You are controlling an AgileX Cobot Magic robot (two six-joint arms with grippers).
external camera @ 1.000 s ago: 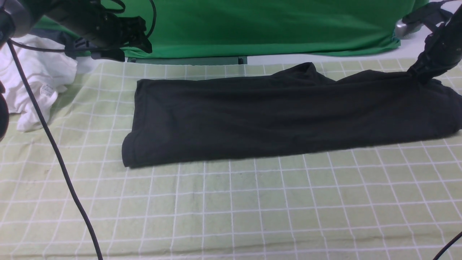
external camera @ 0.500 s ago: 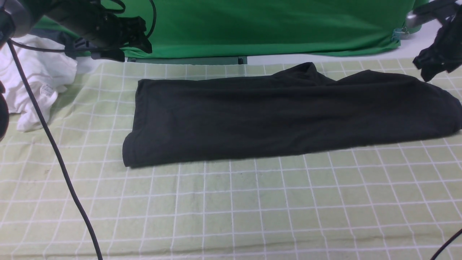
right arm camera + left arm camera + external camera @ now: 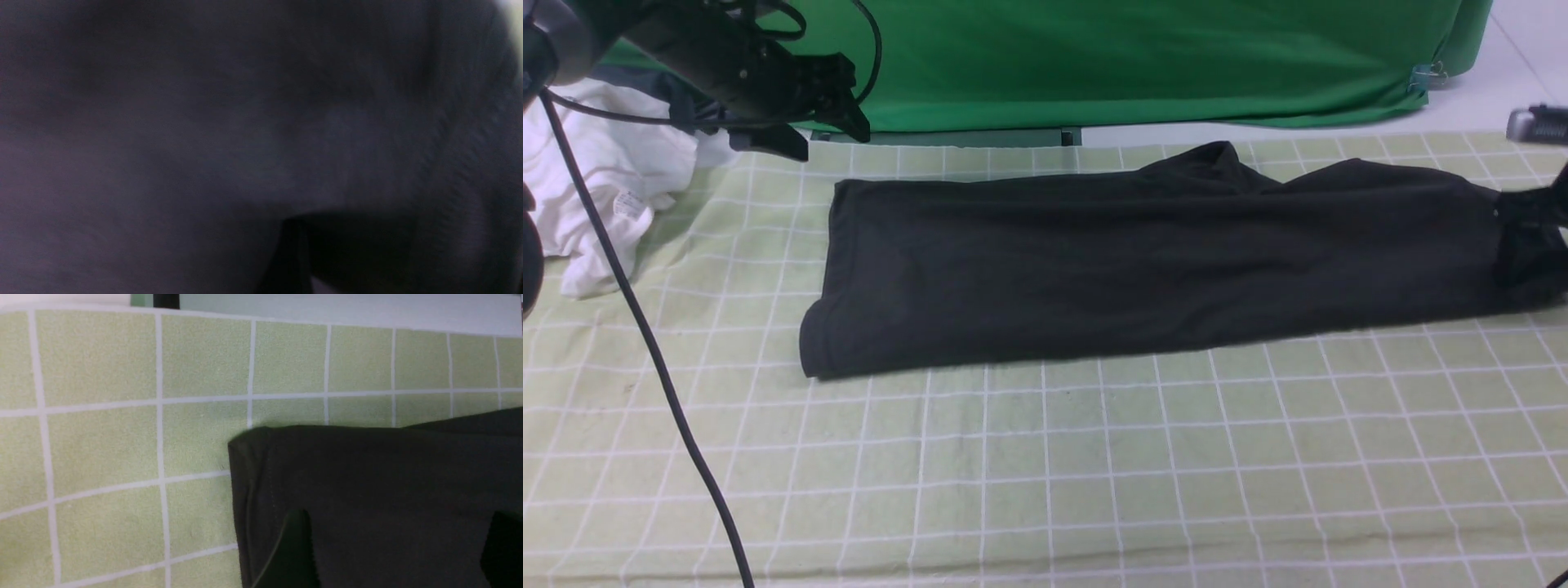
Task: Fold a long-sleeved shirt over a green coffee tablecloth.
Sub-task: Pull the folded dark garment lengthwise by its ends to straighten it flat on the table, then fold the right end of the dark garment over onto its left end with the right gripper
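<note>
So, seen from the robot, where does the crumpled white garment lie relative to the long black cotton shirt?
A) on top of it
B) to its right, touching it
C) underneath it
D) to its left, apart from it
D: the crumpled white garment lies far left, with pale green grid-lined tablecloth showing between it and the long black cotton shirt.

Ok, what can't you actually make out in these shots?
Shirt, right end: front view, cut off by the frame edge, right gripper in front.
Right gripper's jaws, open or shut: dark against the shirt in front view; right wrist view is blur.
White garment: front view, cut by left edge.
</note>
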